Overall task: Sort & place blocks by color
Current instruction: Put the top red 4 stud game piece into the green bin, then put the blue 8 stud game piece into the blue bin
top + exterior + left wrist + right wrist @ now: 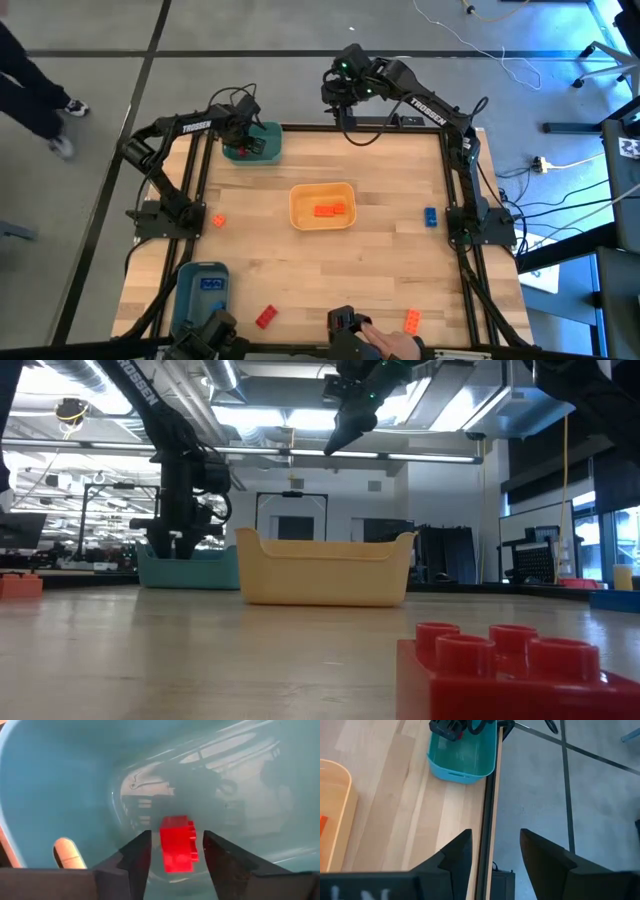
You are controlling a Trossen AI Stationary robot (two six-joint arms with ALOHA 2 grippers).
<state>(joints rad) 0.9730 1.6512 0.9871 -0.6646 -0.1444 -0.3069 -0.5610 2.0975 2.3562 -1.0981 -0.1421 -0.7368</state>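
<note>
A wooden work surface [320,270] seen from above, with two dark robot arms reaching in from its sides. The left claw [240,140] hangs inside the teal bin [268,143] at the far left corner. Its wrist camera shows the fingers parted, with a red block [178,843] lying between them on the bin floor; whether the pads touch the block cannot be told, but the claw looks released rather than clenched.

The right claw [341,93] hovers high at the far edge of the surface, beyond the yellow-orange bin [297,205], its fingers spread and holding nothing.

The yellow-orange bin sits mid-surface with orange blocks [330,210] inside. The blue bin [185,290] stands near the front left corner with a blue block [211,284] in it.

Loose pieces remain: a small orange block [217,221] near the left edge, a red brick [265,317] near the front, an orange brick [412,320] at the front right, and a blue brick [430,216] near the right edge.

The step appears to be dropping off a red block in the teal bin. To finish it well, the left claw should stay wide and lift straight up, clearing the bin wall without dragging the block or tipping the bin, before heading for the red brick at the front.
</note>
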